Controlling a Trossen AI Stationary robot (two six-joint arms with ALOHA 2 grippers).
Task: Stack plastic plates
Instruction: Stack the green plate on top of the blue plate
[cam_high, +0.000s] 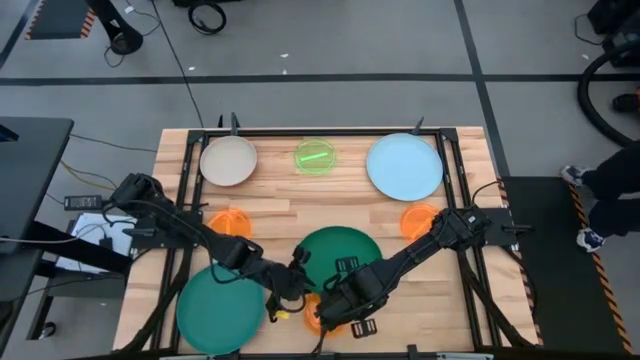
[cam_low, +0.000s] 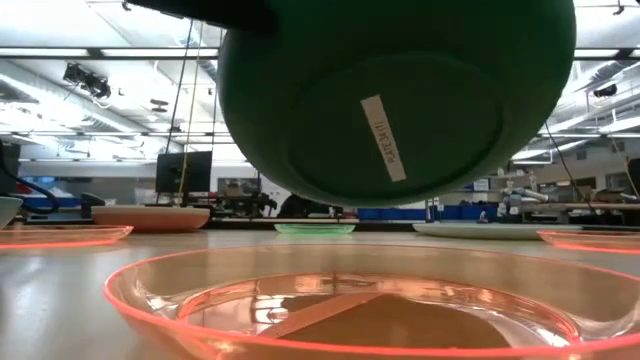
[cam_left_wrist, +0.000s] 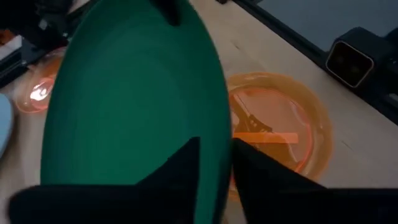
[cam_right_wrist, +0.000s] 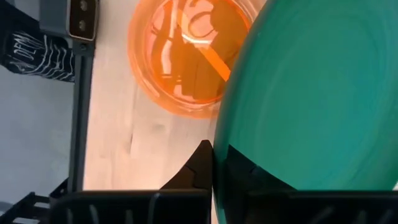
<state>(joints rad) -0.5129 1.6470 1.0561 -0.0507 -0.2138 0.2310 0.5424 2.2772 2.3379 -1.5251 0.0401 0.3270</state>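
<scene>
High view: raised green plate sits mid-bench toward the near edge, both arms at its rim.
Low view: it hangs tilted over a small orange plate.
Left wrist: left gripper pinched narrow on the rim.
Right wrist: right gripper clamps the rim too.

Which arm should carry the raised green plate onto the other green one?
Left, probably: left gripper and right gripper both pinch the raised green plate, but the other green plate lies on the left arm's side.
</scene>
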